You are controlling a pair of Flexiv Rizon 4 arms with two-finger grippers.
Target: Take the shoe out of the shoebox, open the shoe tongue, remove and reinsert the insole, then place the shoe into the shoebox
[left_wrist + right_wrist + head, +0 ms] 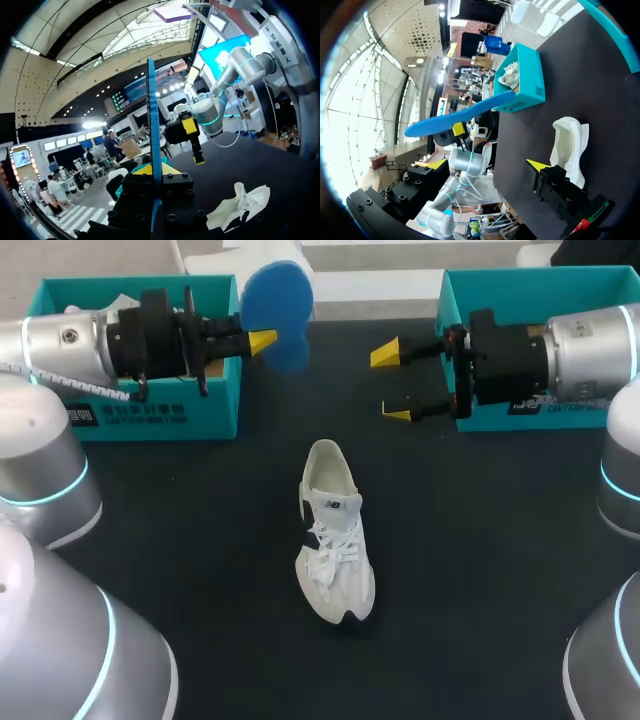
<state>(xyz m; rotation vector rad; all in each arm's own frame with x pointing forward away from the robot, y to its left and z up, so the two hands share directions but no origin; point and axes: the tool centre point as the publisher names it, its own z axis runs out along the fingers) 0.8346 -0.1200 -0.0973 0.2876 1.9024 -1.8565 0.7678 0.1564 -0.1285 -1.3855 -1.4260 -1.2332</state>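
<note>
Left fingers (pixel 262 341) pinch insole (pixel 277 302); right fingers (pixel 385 355) spread.

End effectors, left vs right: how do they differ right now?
The left end effector is shut; the right end effector is open, jaws wide apart. The left end effector holds the blue insole on edge; the right end effector holds nothing. Shared: both hover above the table, pointing toward each other.
</note>
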